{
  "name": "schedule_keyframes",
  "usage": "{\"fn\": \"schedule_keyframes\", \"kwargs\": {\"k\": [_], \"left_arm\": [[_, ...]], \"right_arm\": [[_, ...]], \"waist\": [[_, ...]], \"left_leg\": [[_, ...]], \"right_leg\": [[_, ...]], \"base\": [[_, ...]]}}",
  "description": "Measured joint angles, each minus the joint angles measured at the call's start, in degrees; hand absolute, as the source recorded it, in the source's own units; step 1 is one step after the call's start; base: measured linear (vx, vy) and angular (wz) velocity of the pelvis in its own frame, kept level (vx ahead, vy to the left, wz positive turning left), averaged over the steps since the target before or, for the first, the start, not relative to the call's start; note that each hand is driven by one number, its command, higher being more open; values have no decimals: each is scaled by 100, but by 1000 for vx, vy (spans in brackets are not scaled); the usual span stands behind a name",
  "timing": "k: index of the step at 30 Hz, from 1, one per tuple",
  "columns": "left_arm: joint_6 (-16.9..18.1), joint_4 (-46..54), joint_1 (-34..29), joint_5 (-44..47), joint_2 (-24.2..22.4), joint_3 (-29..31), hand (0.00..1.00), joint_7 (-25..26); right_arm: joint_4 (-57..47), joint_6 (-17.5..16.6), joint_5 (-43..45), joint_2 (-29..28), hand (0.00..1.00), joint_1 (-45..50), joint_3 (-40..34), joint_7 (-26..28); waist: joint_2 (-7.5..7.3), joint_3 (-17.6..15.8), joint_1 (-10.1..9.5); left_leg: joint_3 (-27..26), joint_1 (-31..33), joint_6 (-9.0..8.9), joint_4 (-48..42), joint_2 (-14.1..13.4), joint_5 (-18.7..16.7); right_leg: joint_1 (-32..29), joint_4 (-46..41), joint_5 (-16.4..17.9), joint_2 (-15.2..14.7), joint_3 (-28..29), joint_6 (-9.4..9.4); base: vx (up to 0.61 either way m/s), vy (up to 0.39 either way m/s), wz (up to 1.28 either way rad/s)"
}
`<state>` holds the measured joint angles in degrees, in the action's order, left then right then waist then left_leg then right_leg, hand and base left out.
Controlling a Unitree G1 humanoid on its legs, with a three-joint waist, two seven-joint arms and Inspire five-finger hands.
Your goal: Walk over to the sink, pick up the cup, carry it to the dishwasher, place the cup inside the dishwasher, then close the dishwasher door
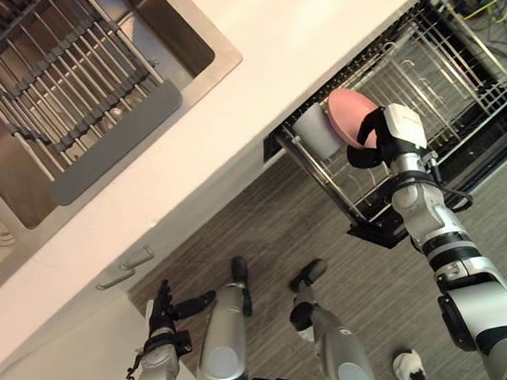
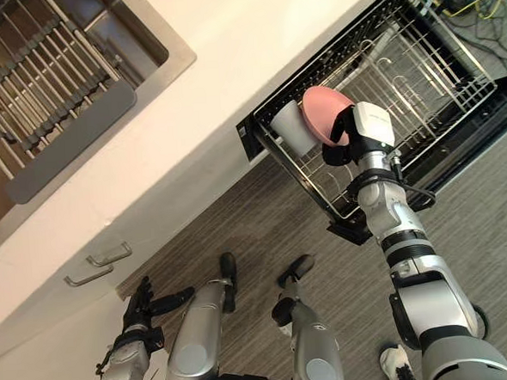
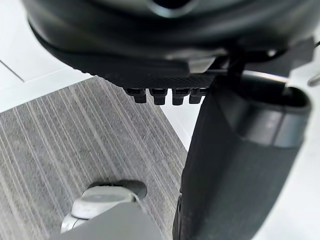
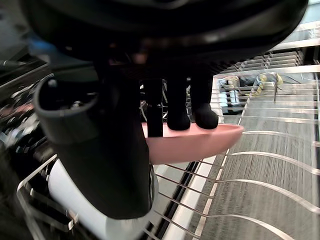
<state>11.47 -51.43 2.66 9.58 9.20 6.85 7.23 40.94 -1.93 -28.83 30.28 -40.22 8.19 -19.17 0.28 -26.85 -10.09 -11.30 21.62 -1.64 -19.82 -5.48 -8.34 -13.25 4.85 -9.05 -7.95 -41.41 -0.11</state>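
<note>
Pink cup (image 1: 350, 113) is pinched in the right hand (image 1: 369, 141), fingers hooked over its rim, above the pulled-out dishwasher rack (image 1: 457, 65). Just past the fingertips a white cup (image 1: 313, 133) lies on its side in the rack; a careless lowering could knock the two together, or snag a tine and tip the pink one. Where the thumb presses is hidden, as is any contact with the rack. Left hand (image 1: 162, 306) hangs low, fingers relaxed.

pink bowl-shaped cup (image 1: 350, 115) | tilted on edge, rim pinched in right hand (image 1: 371, 135) fingers | above pulled-out wire rack (image 2: 418, 68) of open dishwasher (image 2: 498, 106) | just beside white cup (image 1: 315, 133)
</note>
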Motion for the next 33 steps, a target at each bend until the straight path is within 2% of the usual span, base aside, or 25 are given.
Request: {"fn": "schedule_keyframes", "kwargs": {"k": [3, 7, 11, 12, 15, 16, 19, 21, 25, 27, 28, 29, 30, 31, 33], "left_arm": [[22, 39, 18, 0, 25, -29, 100, 2], [17, 252, 20, -3, 27, -69, 100, 4], [-11, 365, 18, -5, 31, -61, 100, 3], [-13, 368, 19, -8, 37, -60, 100, 3], [-26, 363, 17, -17, 58, -43, 100, 2], [-55, 349, 9, -43, 106, -18, 100, 3], [-106, 193, -48, -74, 125, 197, 100, 9], [-121, 171, -128, -82, 133, 216, 100, 6], [-112, 179, -366, -180, 115, 401, 100, 2], [-107, 174, -498, -178, 103, 409, 100, 9], [-100, 168, -548, -175, 74, 408, 100, 12], [-96, 161, -559, -174, 45, 404, 100, 13], [-98, 150, -613, -172, -50, 388, 100, 11], [-114, 125, -558, -147, -92, 400, 100, 24], [-119, 159, -529, -127, -160, 368, 100, 42]], "right_arm": [[-71, -10, 61, 23, 100, -17, -70, -226], [-571, -31, 293, 73, 100, 65, -217, -235], [-1888, -190, 512, 69, 100, 695, -714, -101], [-2300, -244, 518, 65, 100, 886, -857, -35], [-3117, -376, 524, 1, 100, 1279, -1256, 96], [-3429, -414, 653, -131, 100, 1494, -1495, 120], [-3566, -432, 731, -278, 100, 1761, -1850, 120], [-3567, -326, 855, -326, 100, 1920, -2165, 49], [-3181, -67, 2245, -487, 100, 2075, -3162, -433], [-2610, 48, 3203, -594, 100, 2055, -3777, -774], [-2282, 71, 3822, -669, 100, 2051, -4081, -917], [-2105, 69, 4140, -707, 100, 2057, -4216, -982], [-1742, 86, 4653, -706, 0, 2080, -4434, -1081], [-1466, 74, 5180, -767, 0, 2207, -4567, -1077], [-975, 60, 6054, -823, 0, 2310, -4626, -967]], "waist": [[0, 0, 20], [0, 0, 54], [-5, 3, 103], [-11, 7, 181], [-84, 48, 299], [-186, 107, 334], [-380, 219, 370], [-416, 242, 421], [-435, 259, 495], [-430, 261, 512], [-419, 266, 540], [-396, 269, 569], [-197, 309, 661], [-229, 276, 660], [-180, 249, 702]], "left_leg": [[2, -14, 21, 47, 62, 13], [-15, -85, 24, 77, 73, 16], [-35, -299, 21, 73, 70, 19], [-38, -372, 21, 71, 66, 19], [-71, -489, 21, 69, 51, 19], [-152, -553, 21, 66, 45, 19], [-298, -628, 21, -5, 18, 19], [-349, -672, 21, -112, -5, 18], [-444, -676, 16, -472, -77, -12], [-582, -563, 4, -906, -175, -66], [-596, -232, -10, -1385, -277, -249], [-575, -191, 33, -1161, -306, -426], [-480, -217, 12, -356, -486, -189], [-508, -146, 12, -448, -382, -275], [-552, -63, 36, -535, -253, -290]], "right_leg": [[-1, 4, -34, -63, 64, 44], [26, 6, -127, -88, 319, 48], [193, 5, -246, -111, 553, 52], [260, 5, -290, -110, 637, 52], [326, 5, -404, -110, 842, 51], [346, 4, -417, -119, 939, 54], [373, 3, -420, -126, 1036, 53], [449, 2, -420, -119, 1116, 53], [522, -4, -417, -130, 1270, 54], [529, -6, -408, -130, 1385, 54], [522, -17, -381, -185, 1509, 46], [507, -16, -374, -184, 1581, 50], [455, -41, -290, -57, 1571, 166], [358, -115, -115, -190, 1597, 398], [270, -189, 24, -339, 1589, 581]], "base": [[42, 202, 3], [39, 207, -3], [44, 173, -9], [38, 182, -12], [38, 190, -16], [40, 148, -18], [36, 106, -22], [28, 78, -13], [6, 65, -25], [-22, 92, -35], [-27, 99, -18], [-31, 140, -16], [-41, 159, -20], [-48, 165, -16], [-86, 156, -4]]}}
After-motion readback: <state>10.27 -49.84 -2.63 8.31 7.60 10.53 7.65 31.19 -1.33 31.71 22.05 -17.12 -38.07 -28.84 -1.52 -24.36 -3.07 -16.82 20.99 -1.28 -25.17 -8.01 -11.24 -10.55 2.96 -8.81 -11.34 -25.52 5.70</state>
